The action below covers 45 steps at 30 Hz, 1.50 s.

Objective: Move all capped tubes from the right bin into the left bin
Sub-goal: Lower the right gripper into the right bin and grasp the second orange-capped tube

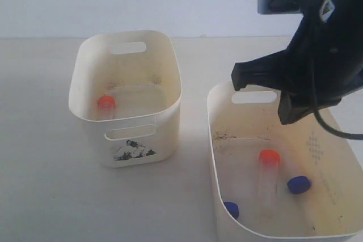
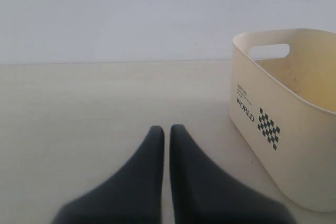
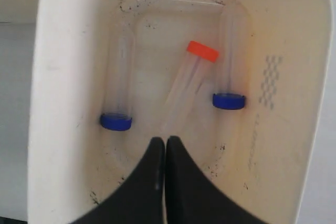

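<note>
Right gripper [image 3: 165,141]: fingers pressed together, holding nothing. The right arm [image 1: 320,55] hangs over the far end of the right bin [image 1: 212,140], above its rim.

Three tubes lie flat on that bin's floor. The orange-capped tube [image 3: 190,74] lies diagonally down the middle, cap toward the far wall. Its clear end points at the fingertips and, in the wrist view, ends just ahead of them. One blue-capped tube [image 3: 229,100] lies along the long wall with the dotted pattern. The other blue-capped tube [image 3: 116,121] lies along the opposite long wall. Both blue caps face the fingers' end of the bin, one on each side of the fingertips.

Room: a strip of bare floor runs between the orange-capped tube and the blue one opposite the dotted wall, but the orange cap all but touches the other blue one. The blue ones sit tight to the walls, with little space on the wall side.

The left bin [image 1: 170,72] stands well apart from the right bin, with a strip of worktop [image 1: 39,157] between them. It holds a second orange-capped tube [image 1: 105,103] against its near left wall, cap up. The rest of its floor is bare.

Left gripper [image 2: 165,129]: fingers pressed together, empty, over bare worktop. A cream bin with printed lettering [image 2: 278,124] is off to one side, not touching. I can't tell which bin it is.
</note>
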Available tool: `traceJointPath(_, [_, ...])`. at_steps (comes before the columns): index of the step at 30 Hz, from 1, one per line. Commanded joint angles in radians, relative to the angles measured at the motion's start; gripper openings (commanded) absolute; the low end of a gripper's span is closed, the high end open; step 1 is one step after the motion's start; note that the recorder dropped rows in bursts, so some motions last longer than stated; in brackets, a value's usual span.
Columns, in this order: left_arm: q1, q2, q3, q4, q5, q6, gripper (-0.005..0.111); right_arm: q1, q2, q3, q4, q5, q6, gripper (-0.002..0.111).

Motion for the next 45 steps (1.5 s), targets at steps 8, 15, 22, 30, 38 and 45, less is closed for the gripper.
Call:
traceJointPath(8, [0.002, -0.003, -0.003, 0.002, -0.008, -0.007, 0.004, -0.006, 0.069, 0.217, -0.038, -0.352, 0.040, -0.001])
traceJointPath(15, [0.002, -0.003, -0.003, 0.002, -0.008, -0.007, 0.004, -0.006, 0.071, 0.383, -0.031, -0.637, 0.066, -0.001])
traceJointPath(22, [0.002, -0.003, -0.003, 0.002, -0.008, -0.007, 0.004, -0.006, 0.079, 0.416, -0.031, -0.690, 0.085, -0.001])
traceJointPath(30, [0.002, -0.003, -0.003, 0.002, -0.008, -0.007, 0.004, -0.006, 0.181, 0.416, -0.034, -0.667, 0.085, 0.001])
traceJointPath(38, [0.002, -0.003, -0.003, 0.002, -0.008, -0.007, 0.004, -0.006, 0.208, 0.412, -0.027, -0.653, 0.087, 0.063])
traceJointPath(45, [0.002, -0.003, -0.003, 0.002, -0.008, -0.007, 0.004, -0.006, 0.208, 0.407, -0.027, -0.596, 0.167, 0.071])
